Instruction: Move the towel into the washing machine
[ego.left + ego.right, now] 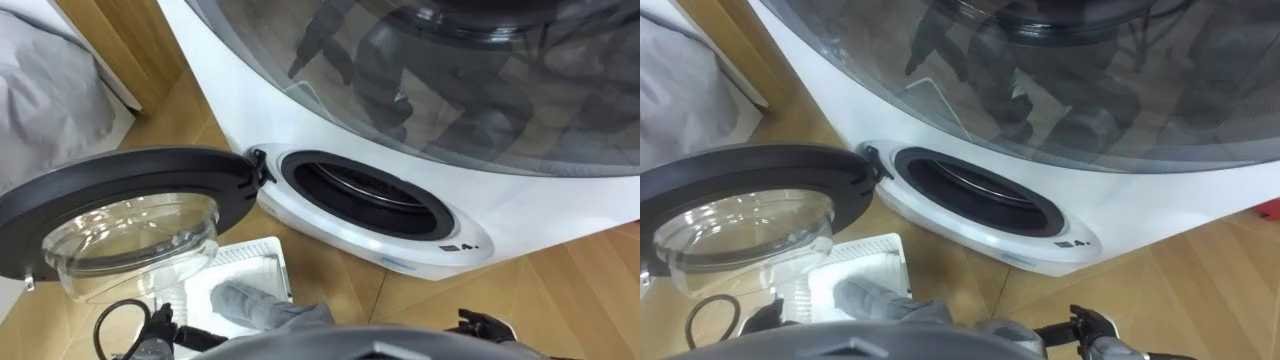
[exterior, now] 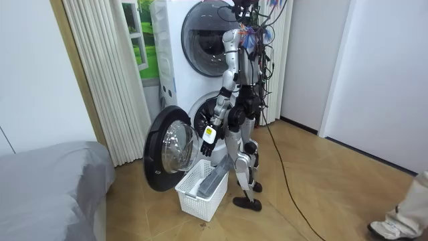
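Observation:
A grey towel (image 1: 250, 300) lies in a white slatted basket (image 1: 262, 250) on the floor at my feet, also seen in the room view as the towel (image 2: 212, 182) in the basket (image 2: 194, 201). The washing machine's round door (image 1: 130, 180) stands swung open to the left. Its drum opening (image 1: 365, 190) is dark and uncovered. I stand upright right in front of it. My left hand (image 2: 208, 144) hangs beside the open door (image 2: 167, 157) with relaxed fingers and nothing in it. My right hand (image 1: 1092, 325) shows as a dark tip low at the right.
A second machine with a large glass door (image 2: 207, 30) is stacked above the washer. A grey bed (image 2: 47, 181) stands to the left, and a ribbed curtain (image 2: 100, 67) hangs behind it. A person's leg (image 2: 408, 214) shows at the room view's lower right.

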Motion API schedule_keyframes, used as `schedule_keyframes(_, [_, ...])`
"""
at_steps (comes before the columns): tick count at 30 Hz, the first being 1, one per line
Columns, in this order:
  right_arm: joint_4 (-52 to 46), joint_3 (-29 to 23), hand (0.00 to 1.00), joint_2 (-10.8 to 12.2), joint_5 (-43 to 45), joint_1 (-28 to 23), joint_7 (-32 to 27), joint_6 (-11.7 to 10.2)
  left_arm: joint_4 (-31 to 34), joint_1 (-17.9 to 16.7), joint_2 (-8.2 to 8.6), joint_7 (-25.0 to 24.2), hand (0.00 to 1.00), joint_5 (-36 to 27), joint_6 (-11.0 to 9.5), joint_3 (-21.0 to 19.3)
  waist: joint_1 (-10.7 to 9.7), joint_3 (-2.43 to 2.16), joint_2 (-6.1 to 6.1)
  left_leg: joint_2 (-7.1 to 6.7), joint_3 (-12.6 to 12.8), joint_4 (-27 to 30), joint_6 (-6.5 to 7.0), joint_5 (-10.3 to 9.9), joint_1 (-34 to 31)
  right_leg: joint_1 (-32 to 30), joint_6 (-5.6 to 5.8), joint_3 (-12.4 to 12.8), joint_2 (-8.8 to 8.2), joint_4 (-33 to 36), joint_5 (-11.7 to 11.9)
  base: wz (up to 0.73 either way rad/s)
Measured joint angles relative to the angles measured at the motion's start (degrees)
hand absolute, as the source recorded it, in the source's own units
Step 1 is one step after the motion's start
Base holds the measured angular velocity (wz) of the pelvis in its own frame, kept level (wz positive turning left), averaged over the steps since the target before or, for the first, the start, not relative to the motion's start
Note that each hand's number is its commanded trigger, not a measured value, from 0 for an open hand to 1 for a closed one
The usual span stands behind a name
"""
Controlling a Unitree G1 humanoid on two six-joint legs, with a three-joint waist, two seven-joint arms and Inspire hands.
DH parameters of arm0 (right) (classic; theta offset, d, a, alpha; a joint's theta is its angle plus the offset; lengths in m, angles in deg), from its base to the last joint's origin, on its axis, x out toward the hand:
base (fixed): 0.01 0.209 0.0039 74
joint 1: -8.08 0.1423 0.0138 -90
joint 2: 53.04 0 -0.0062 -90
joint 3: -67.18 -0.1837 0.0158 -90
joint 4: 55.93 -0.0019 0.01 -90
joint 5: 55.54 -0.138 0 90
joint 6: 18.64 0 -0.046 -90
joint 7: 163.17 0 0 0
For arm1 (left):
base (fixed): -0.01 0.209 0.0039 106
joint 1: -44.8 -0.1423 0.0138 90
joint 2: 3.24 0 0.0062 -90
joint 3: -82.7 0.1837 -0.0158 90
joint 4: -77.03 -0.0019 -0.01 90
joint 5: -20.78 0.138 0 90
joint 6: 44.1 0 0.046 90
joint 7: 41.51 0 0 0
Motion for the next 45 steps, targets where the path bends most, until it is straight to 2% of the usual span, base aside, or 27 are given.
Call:
schedule_keyframes(17, [0.03,0.70,0.00,-0.05,-2.68,-0.04,0.04,-0.31,-0.10,0.29,-0.22,0.09,0.00,-1.03,-0.32,1.61,-0.04,0.06,0.07,-0.02,-0.01,0.01,0.00,0.00,-0.29,-0.23,0.00,0.11,0.00,-0.09,0.00,0.00])
schedule_keyframes(23, [0.13,2.37,0.00,-0.46,-4.39,0.63,0.08,-0.70,-0.19,1.61,-0.40,0.07,0.00,-0.66,-1.21,2.50,-0.03,-0.07,0.24,-0.04,-0.17,0.50,0.00,0.00,-3.20,-3.02,0.01,0.00,-0.08,0.43,0.01,0.02])
schedule_keyframes(26, [0.47,2.78,0.00,-0.72,-4.24,1.27,0.37,-1.54,-0.67,3.40,-0.38,0.05,0.00,2.62,-1.65,3.48,-0.11,-0.01,0.44,-0.06,-0.35,1.21,0.00,0.00,-5.53,-5.28,-0.01,-0.42,-0.23,1.21,0.03,0.07])
schedule_keyframes(30, [0.82,4.74,0.00,-1.44,-1.91,4.63,0.61,-1.91,-0.84,6.76,-0.35,-0.04,0.00,7.69,-1.94,6.42,-0.45,0.31,0.67,-0.11,-0.31,3.26,0.00,-0.01,-10.17,-9.65,-0.02,-0.18,-0.39,3.79,0.04,-0.03])
schedule_keyframes(32, [2.37,5.44,0.00,-1.52,-1.64,6.57,1.03,-2.42,-1.46,8.29,-0.21,-0.09,0.00,10.23,-2.88,6.77,-1.00,0.60,0.79,-0.12,-0.90,3.96,0.05,-0.16,-12.37,-11.62,-0.02,-0.04,-0.46,5.40,0.04,0.04])
schedule_keyframes(36, [4.34,5.96,0.00,-0.65,-0.21,11.94,1.27,-3.46,-5.15,15.95,-0.23,-0.17,0.00,13.88,-4.45,8.08,-1.52,1.14,1.21,-0.26,-1.15,5.73,0.33,-0.51,-17.76,-17.94,0.06,0.11,-0.51,8.75,0.00,0.08])
schedule_keyframes(40, [5.06,7.25,0.00,-0.09,-0.10,15.30,1.76,-4.09,-6.35,19.66,-0.12,-0.27,0.00,17.86,-4.68,10.26,-1.62,1.51,1.33,-0.39,-1.17,9.19,0.57,-1.27,-22.48,-22.94,0.51,1.63,-0.56,12.28,-0.26,-0.01])
schedule_keyframes(41, [4.88,7.36,0.00,-0.09,-0.29,16.17,1.91,-4.20,-6.35,20.53,-0.22,-0.23,0.00,18.81,-4.84,10.70,-1.71,1.82,1.35,-0.41,-1.08,9.92,0.76,-1.48,-23.97,-25.15,0.68,1.47,-0.61,13.68,-0.35,0.00])
schedule_keyframes(42, [4.71,7.67,0.00,-0.25,-1.01,17.14,2.04,-4.29,-6.23,22.04,-0.49,-0.17,0.00,18.83,-4.88,12.39,-1.78,2.48,1.34,-0.42,-0.99,12.00,0.98,-2.05,-26.39,-27.56,0.84,1.14,-0.71,15.30,-0.44,0.06])
schedule_keyframes(45, [4.07,9.21,0.00,-0.67,-2.88,19.15,1.94,-4.34,-6.21,25.44,-0.42,0.05,0.00,18.86,-5.04,15.64,-2.20,3.11,1.47,-0.32,-0.90,16.77,1.33,-2.61,-33.39,-33.69,1.12,0.68,-1.06,18.23,-0.36,0.08])
